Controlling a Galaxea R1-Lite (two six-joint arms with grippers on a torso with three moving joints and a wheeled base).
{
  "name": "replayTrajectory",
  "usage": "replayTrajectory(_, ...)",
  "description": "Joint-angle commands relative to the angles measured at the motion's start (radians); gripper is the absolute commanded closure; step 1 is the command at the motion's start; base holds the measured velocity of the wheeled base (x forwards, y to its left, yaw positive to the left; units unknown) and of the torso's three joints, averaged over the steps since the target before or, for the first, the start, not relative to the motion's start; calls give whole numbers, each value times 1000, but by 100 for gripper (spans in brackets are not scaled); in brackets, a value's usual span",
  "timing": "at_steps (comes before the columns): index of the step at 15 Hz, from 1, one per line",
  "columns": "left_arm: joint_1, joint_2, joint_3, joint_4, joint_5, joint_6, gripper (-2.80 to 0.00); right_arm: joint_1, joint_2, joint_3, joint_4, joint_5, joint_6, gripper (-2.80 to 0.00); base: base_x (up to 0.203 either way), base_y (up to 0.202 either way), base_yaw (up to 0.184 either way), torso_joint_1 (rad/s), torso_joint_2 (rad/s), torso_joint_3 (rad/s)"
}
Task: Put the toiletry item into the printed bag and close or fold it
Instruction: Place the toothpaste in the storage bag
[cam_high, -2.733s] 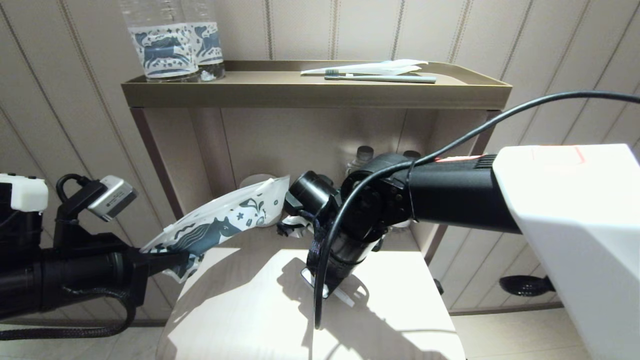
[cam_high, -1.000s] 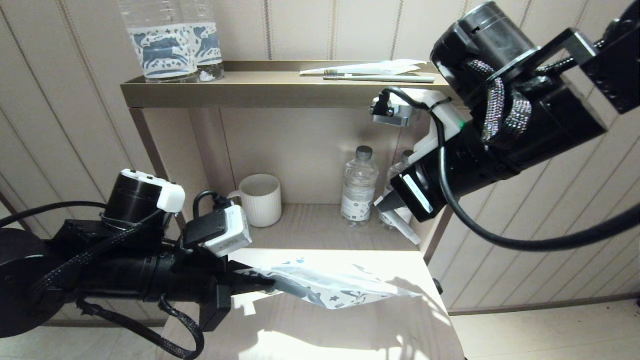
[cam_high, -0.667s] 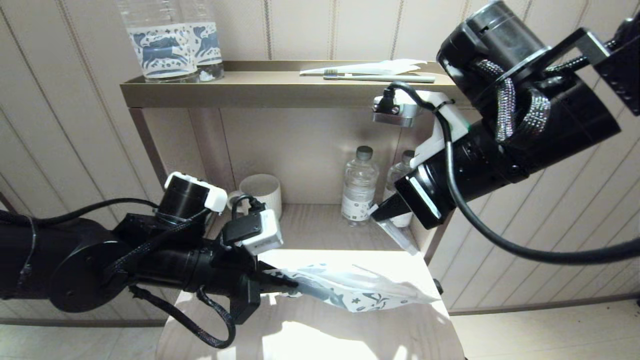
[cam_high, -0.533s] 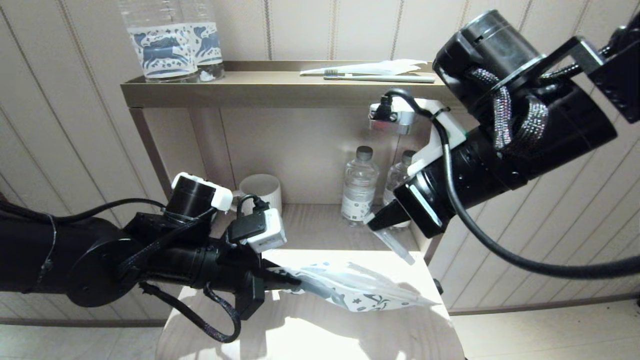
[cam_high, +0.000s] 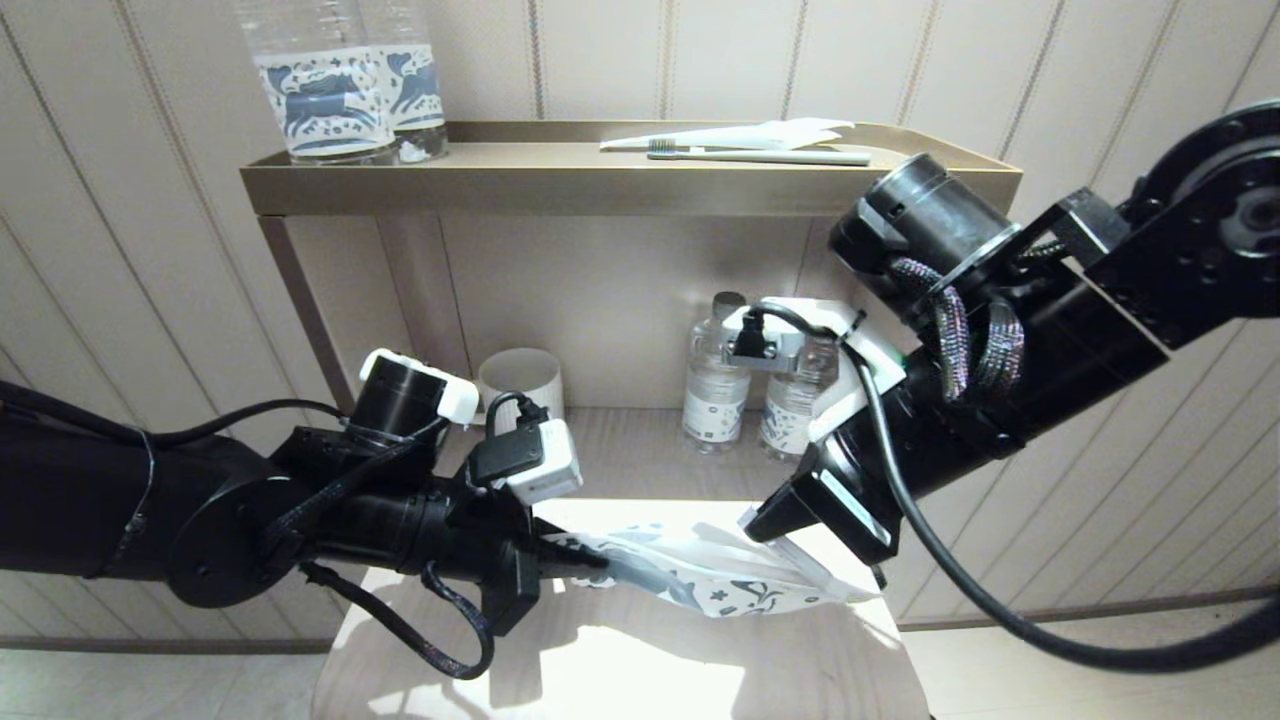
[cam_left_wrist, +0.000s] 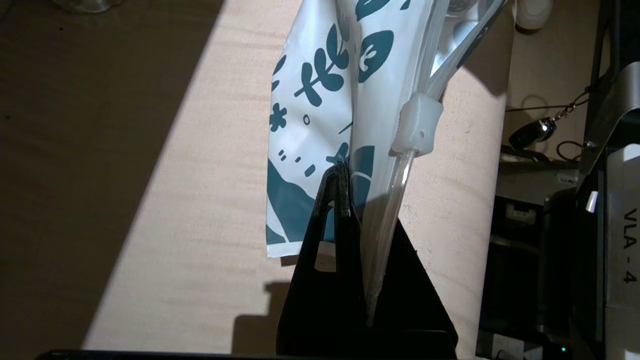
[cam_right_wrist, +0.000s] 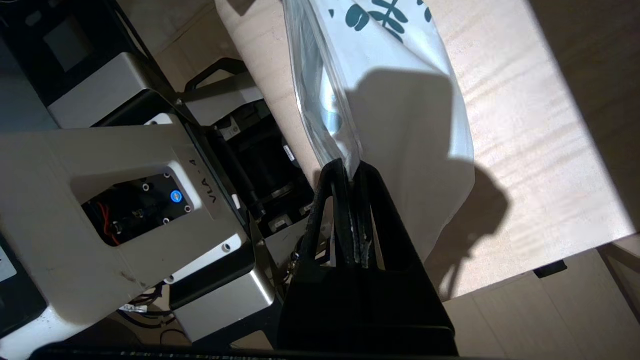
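4 bottles (cam_high: 325, 95), 1 mug (cam_high: 521, 375), 1 toothbrush (cam_high: 760, 155), 1 printed bag (cam_high: 720, 580), 2 end effectors (cam_high: 580, 562).

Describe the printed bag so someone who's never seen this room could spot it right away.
Look at the pale wooden table below the brass-edged shelf. Just above it, the left gripper and right gripper pinch opposite ends of the printed bag. It is flat whitish plastic with dark blue-grey figures, unlike the upright clear bottles behind.
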Motion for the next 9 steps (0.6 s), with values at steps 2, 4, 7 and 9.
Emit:
replayTrajectory(2,11,23,-14,0,-7,4,0,3,-9,20,4,9,-26,0,0,0,0,0,0,0)
replayTrajectory(4,12,25,-15,0,-7,2,0,1,7,29,3,20,-60,0,0,0,0,0,0,0)
replayTrajectory(7,12,25,-17,0,-13,3,0,1,45,38,-67,63,-65,0,0,0,0,0,0,0)
replayTrajectory(9,12,18,-17,-2,-36,4,0,3,57,55,-126,85,-72,0,0,0,0,0,0,0)
